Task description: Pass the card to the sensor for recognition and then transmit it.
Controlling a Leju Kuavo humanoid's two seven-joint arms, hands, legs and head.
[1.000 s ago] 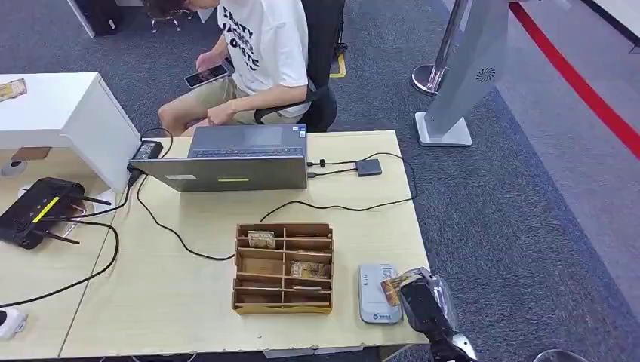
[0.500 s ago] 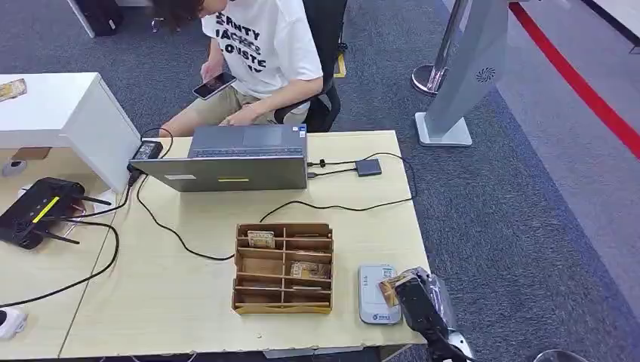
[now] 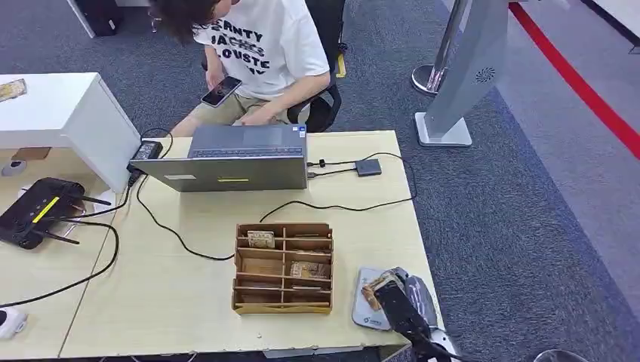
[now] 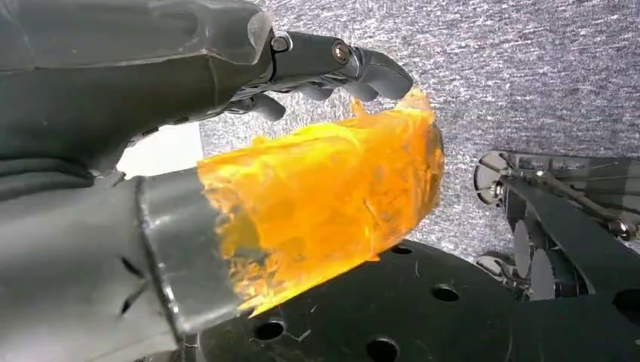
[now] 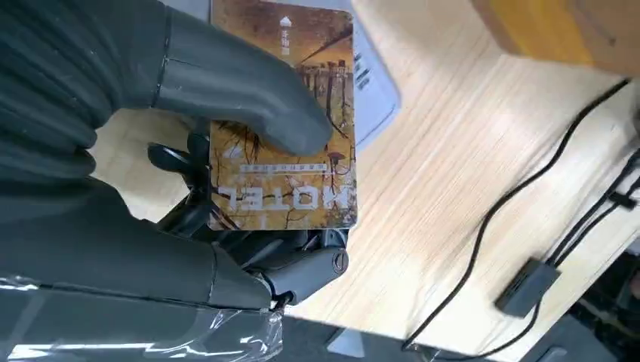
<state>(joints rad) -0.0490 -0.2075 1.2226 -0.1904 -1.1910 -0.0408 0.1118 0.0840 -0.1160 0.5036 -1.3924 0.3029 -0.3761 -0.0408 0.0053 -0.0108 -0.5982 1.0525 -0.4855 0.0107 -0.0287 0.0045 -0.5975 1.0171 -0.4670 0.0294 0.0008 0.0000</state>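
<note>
Now, at far left of the head frame, a black router on the tabletop, cables trailing. Further right, upper centre, a seated person with a phone behind an open laptop. Centre, a wooden compartment box holding a few cards. Lower right, the change: right hand shifted leftward from half a second ago, carrying the card from the sensor's right edge to over the middle of the grey sensor. Probably the recognition step in hand; handing over not yet done. Right fingers clenched on the card, thumb across its face. Readable there: "MOTEL", upside down. Left hand hanging over grey carpet, fingers curled in, grasping nothing visible.
</note>
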